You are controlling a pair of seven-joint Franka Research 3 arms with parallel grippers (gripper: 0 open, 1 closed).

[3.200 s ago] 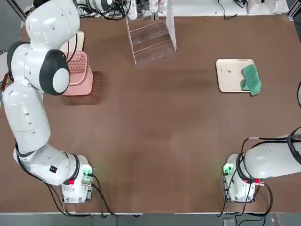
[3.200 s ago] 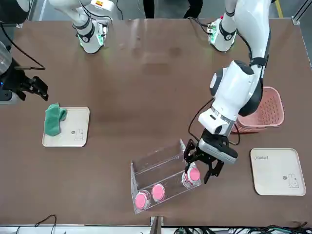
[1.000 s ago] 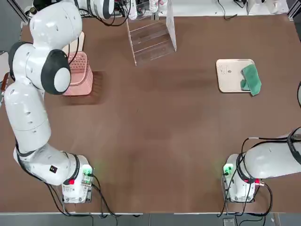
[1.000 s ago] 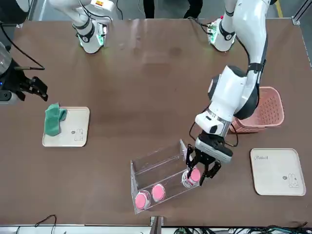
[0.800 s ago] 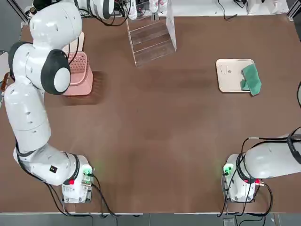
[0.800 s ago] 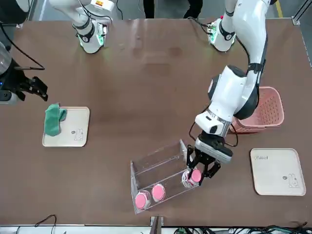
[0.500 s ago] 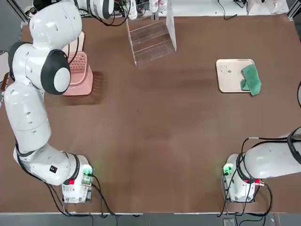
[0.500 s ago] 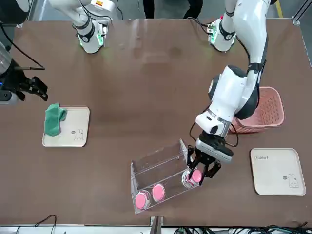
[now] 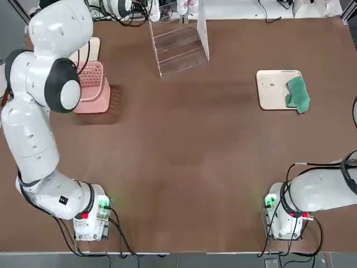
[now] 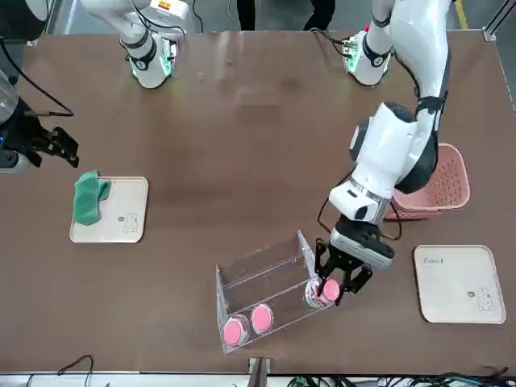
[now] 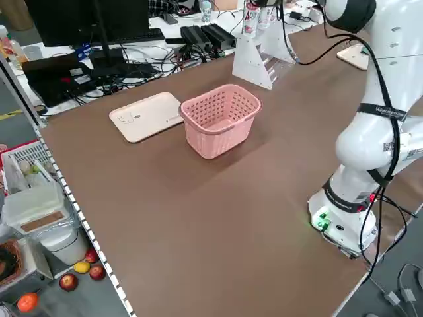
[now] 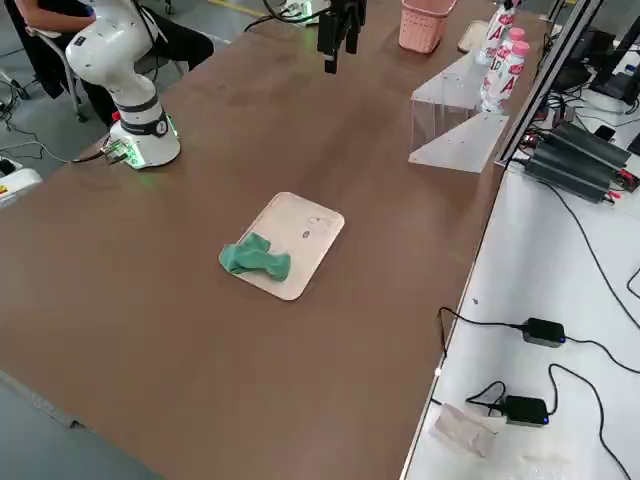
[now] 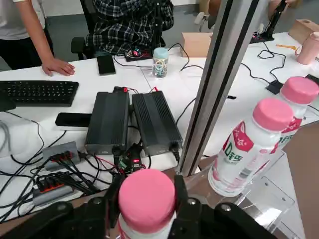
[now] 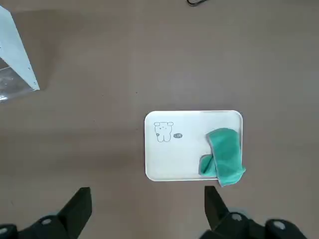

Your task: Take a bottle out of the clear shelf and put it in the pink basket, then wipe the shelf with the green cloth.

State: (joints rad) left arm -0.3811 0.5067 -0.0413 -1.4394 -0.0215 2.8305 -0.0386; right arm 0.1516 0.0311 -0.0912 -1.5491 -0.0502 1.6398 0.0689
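Viewed from above, with the robot's bases at 6 o'clock, we see the nearest gripper, the right gripper [image 14: 148, 194], idle at 3 o'clock, its jaws spread and empty. Beyond it, the pink basket [image 10: 439, 181] stands at 10 o'clock and the green cloth [image 12: 256, 256] lies partly on a cream tray [image 12: 310, 225] at 2 o'clock; if the left arm swings low toward 10 o'clock, we judge that the hanging bottle could clip the basket's rim and tip it. Farthest, at the clear shelf [image 9: 178, 47] toward 12 o'clock, the left gripper [image 10: 330, 295] is clamped around the pink-capped bottle [image 13: 147, 204], which is at the shelf's left end. The main risk, as we read it, is a slip: the hold is near the smooth cap, so the body could pivot. A sideways pull—rather than a clean lift—might snag the side wall, drag the light shelf, or topple the two remaining bottles [image 13: 246, 149].
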